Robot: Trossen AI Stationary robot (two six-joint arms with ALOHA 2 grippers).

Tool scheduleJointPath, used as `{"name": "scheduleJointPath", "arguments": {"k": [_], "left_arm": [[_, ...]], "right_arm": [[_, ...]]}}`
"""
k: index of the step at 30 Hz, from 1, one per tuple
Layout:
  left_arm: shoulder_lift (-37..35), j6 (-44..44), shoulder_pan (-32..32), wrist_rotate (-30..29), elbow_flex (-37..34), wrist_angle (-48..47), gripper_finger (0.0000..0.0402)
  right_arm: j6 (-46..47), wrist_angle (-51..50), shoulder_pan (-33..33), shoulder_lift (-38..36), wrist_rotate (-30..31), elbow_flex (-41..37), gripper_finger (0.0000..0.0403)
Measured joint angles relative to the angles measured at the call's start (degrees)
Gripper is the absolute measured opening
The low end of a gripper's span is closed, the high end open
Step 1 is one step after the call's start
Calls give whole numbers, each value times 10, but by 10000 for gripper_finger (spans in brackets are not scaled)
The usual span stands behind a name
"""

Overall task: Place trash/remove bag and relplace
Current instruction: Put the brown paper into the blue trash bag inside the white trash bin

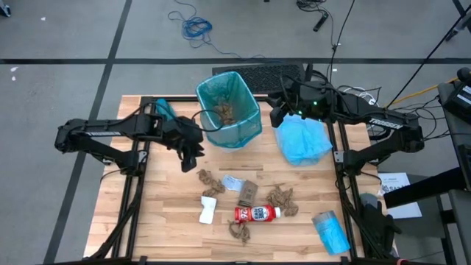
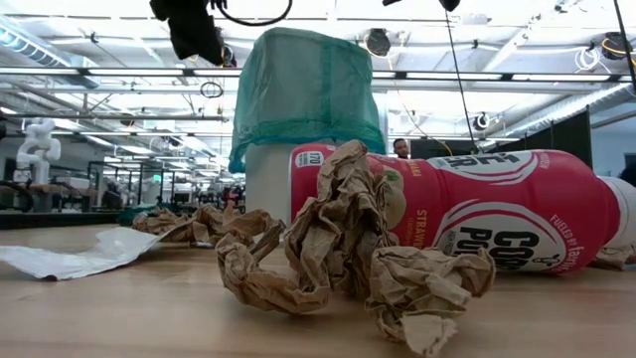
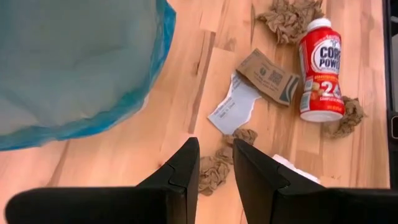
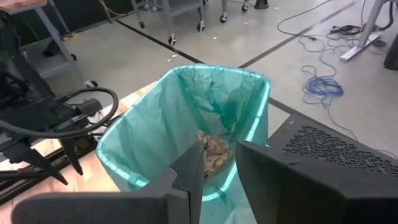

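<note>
The bin [image 1: 228,109], lined with a teal bag [image 4: 186,124], stands at the table's far middle with brown paper wads [image 4: 214,149] at its bottom. The trash lies on the table in front of it: crumpled brown wads [image 1: 210,180] [image 1: 281,199], a pale blue scrap [image 1: 232,182], a white packet [image 1: 207,209] and a red-and-white bottle [image 1: 257,213] on its side. My left gripper [image 3: 216,149] hangs open above one wad [image 3: 217,171], near the bin's front left. My right gripper [image 4: 219,152] is open at the bin's right rim, raised and facing into it.
A heap of loose blue bag [image 1: 303,140] lies right of the bin. A flat brown cardboard piece [image 1: 248,193] lies among the trash. A blue bag roll [image 1: 331,232] sits at the near right corner. Dark frame rails [image 1: 132,199] run along both table sides.
</note>
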Motion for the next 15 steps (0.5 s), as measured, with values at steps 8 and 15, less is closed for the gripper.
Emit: {"name": "scheduleJointPath", "arguments": {"k": [8,15], "left_arm": [[0,-6,-1,0,-29,13,94],[0,-23,-7,0,-62,19,94]], "right_arm": [[2,-1,0,0,0,0,86],[2,-1,0,0,0,0,86]]}}
